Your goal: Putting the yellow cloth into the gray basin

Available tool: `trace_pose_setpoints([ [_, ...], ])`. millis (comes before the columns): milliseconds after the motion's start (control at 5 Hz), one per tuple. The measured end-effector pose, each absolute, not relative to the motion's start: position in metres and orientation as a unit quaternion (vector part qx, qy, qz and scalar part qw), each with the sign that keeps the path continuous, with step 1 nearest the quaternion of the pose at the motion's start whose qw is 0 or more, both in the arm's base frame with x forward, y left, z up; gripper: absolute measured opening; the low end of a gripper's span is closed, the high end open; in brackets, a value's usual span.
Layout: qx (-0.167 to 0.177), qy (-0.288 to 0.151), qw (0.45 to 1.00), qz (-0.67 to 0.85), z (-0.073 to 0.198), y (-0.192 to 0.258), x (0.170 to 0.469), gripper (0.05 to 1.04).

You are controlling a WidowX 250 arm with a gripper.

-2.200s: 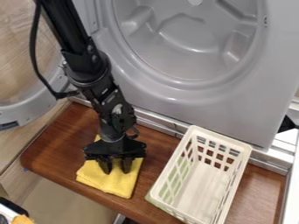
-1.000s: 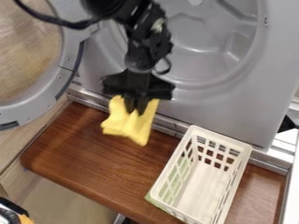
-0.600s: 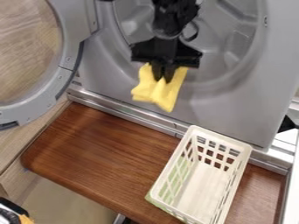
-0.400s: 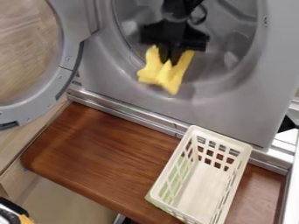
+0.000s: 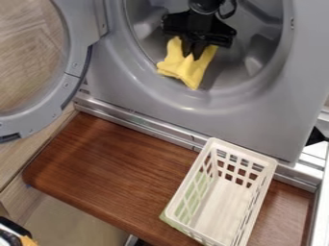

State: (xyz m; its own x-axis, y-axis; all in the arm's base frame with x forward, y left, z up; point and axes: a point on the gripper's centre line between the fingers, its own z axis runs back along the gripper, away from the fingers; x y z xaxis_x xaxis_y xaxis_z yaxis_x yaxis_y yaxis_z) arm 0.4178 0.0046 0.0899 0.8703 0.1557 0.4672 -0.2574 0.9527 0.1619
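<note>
We are seeing the gripper (image 5: 193,54) grasping the yellow cloth (image 5: 185,70) by its top, and the cloth is hanging before the lower part of the gray basin (image 5: 193,101), above the wooden board's (image 5: 109,166) back edge. Toward the board's right end, a white basket (image 5: 221,204) is standing upright.

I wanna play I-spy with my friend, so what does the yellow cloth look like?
Find the big gray basin above the brown wooden board. Hanging before it from black jaws, the cloth is crumpled, soft and bright yellow.
</note>
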Motion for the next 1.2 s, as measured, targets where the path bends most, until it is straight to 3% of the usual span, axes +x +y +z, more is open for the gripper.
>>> trace_pose_setpoints([
  [400, 0.128, -0.256, 0.953, 0.100, 0.087, 0.027, 0.422, 0.106],
  [600, 0.131, -0.259, 0.952, 0.093, 0.084, 0.032, 0.422, 0.284],
  [1000, 0.058, -0.274, 0.954, 0.111, 0.079, 0.038, 0.421, 0.878],
  [1200, 0.047, -0.283, 0.951, 0.116, 0.082, 0.036, 0.419, 1.012],
])
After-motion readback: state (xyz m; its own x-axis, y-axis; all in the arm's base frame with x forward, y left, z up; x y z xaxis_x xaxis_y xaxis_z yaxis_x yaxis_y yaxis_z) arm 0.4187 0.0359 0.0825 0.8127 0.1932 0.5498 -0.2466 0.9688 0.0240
